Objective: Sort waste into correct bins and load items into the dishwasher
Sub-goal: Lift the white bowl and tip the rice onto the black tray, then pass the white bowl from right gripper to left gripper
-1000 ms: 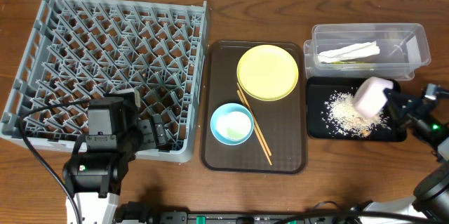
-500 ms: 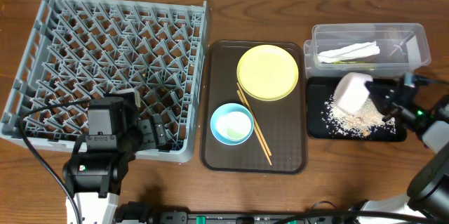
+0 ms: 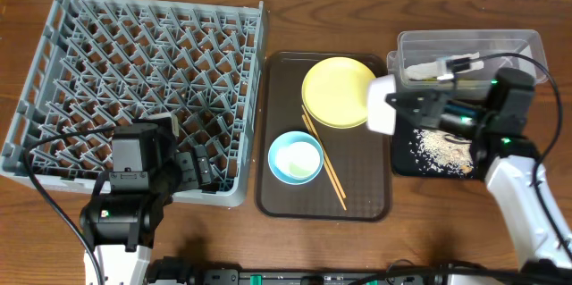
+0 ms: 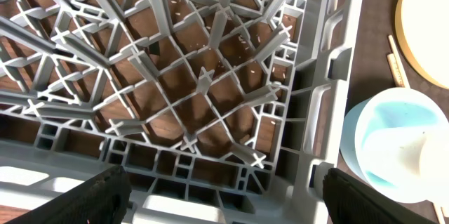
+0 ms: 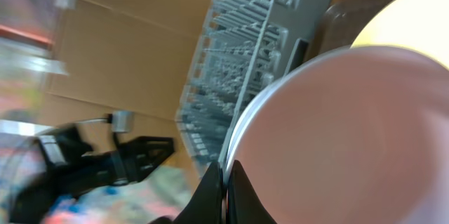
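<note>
Right gripper (image 5: 226, 180) is pinched narrow on the rim of the white bowl (image 3: 382, 104). I read the bowl as tipped on edge, axis running left-right, held above the right rim of the brown serving tray (image 3: 286, 88) and overlapping the yellow plate (image 3: 338, 93); which way its mouth faces I cannot tell. Black tray (image 3: 402, 165) to the right holds the beige scraps (image 3: 441, 147). Clear tub (image 3: 529, 58) beyond it holds the white napkin (image 3: 444, 64). Serving tray also carries the blue bowl (image 3: 296, 158) and chopsticks (image 3: 324, 162), lying far-left to near-right. Left gripper (image 4: 226, 180) is spread wide over the dishwasher's (image 3: 134, 62) near right corner.
</note>
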Robot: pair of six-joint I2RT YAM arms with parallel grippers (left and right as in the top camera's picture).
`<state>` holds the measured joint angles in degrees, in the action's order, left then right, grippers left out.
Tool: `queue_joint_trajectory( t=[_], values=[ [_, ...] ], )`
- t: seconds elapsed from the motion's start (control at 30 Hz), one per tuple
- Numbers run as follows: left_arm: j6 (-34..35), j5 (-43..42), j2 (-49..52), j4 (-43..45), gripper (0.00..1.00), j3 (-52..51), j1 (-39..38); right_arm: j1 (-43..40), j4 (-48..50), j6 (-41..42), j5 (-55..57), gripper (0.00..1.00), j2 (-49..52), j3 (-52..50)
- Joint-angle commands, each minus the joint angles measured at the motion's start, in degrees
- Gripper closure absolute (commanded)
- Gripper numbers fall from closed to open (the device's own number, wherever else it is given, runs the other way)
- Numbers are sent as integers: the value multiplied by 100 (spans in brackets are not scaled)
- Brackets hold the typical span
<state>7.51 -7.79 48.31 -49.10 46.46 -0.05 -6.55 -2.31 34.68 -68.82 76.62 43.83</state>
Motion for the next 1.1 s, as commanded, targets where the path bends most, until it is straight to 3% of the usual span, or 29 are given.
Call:
queue_joint_trajectory(
  t=[0.0, 0.1, 0.2, 0.3, 0.43, 0.6, 0.73, 1.0, 1.07],
  values=[
    [11, -55, -9, -11, 9, 92, 9, 848, -57, -577, 1473, 99, -210, 273],
    [11, -55, -9, -11, 9, 92, 9, 1484, -516, -1211, 2599, 99, -138, 629],
    [11, -55, -9, -11, 9, 92, 9, 2302, -1416, -2465, 4411, 99, 146, 1224],
    [9, -55, -9, -11, 9, 92, 9, 2889, -1329, -3222, 5486, 99, 570, 1377],
    [9, -55, -9, -11, 9, 92, 9, 3386, -955, -3611, 6087, 99, 1379, 1377],
    [11, -55, -9, -11, 9, 92, 9, 3600, -776, -3606, 6151, 99, 2240, 1377],
    [11, -55, -9, -11, 9, 92, 9, 3604, -940, -3602, 5947, 80, 2138, 1440],
    [11, -55, -9, -11, 9, 92, 9, 3630, -2380, -3600, 4743, 62, 1335, 1993],
    [11, -55, -9, -11, 9, 92, 9, 3694, -2673, -3600, 4605, 62, 1331, 1991]
  ],
)
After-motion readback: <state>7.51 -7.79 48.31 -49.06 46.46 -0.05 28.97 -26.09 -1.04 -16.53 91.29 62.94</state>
